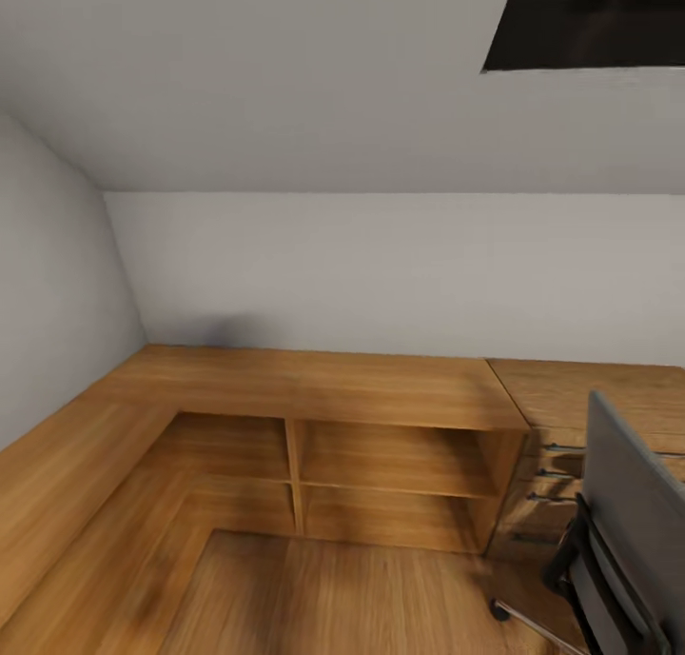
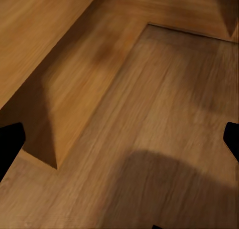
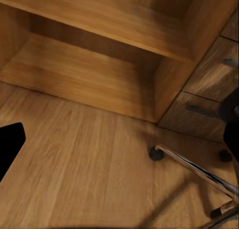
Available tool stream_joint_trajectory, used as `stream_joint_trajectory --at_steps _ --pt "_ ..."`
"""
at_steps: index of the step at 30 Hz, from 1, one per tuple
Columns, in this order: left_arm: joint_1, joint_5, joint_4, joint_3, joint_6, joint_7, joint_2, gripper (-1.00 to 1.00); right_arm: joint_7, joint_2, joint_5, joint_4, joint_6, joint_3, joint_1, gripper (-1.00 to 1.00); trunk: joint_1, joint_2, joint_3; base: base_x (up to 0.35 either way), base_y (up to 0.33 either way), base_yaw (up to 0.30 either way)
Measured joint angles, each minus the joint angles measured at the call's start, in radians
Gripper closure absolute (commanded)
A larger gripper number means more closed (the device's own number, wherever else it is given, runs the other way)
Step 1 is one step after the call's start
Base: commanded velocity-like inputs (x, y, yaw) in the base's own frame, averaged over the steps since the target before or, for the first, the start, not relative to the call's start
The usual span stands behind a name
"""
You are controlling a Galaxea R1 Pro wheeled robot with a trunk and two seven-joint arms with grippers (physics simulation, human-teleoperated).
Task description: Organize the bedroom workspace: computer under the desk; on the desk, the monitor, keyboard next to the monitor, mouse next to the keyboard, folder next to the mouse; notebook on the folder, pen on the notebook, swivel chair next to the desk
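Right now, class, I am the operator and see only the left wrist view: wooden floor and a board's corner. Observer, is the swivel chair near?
Observer: Yes. In the head view, the swivel chair is at the lower right.
Operator: What stands beside it?
Observer: A drawer unit, between the chair and the open shelves.
Operator: Is a wheel on the ground?
Observer: The right wrist view shows several casters on the wooden floor.
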Motion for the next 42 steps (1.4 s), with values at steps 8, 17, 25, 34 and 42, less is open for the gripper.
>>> stream_joint_trajectory --at_steps 8,17,25,34,42 --pt "0.000 0.000 -0.001 -0.002 0.000 0.000 0.001 -1.00 0.000 0.001 0.003 0.000 0.000 0.001 0.000 -1.00 0.000 0.000 0.005 0.000 0.000 -0.280" --pt "0.000 0.002 -0.001 0.001 0.000 0.000 0.006 -1.00 0.000 0.000 0.005 0.000 0.000 0.000 0.000 -1.00 0.000 0.000 0.010 0.003 0.001 -0.280" --pt "0.000 0.003 -0.001 0.001 0.002 0.001 0.006 -1.00 0.009 0.000 0.005 0.000 0.000 0.001 0.000 -1.00 -0.001 0.000 0.015 0.218 0.070 -0.280" --pt "0.000 0.003 -0.001 0.002 0.003 0.001 0.005 -1.00 0.013 0.004 0.003 0.000 0.000 0.003 0.000 -1.00 -0.001 0.000 0.018 0.314 0.097 -0.160" --pt "0.000 0.003 -0.001 0.003 0.003 0.002 0.006 -1.00 0.016 0.025 0.002 0.000 0.001 0.002 0.000 -1.00 0.000 0.000 0.016 0.275 0.150 -0.096"
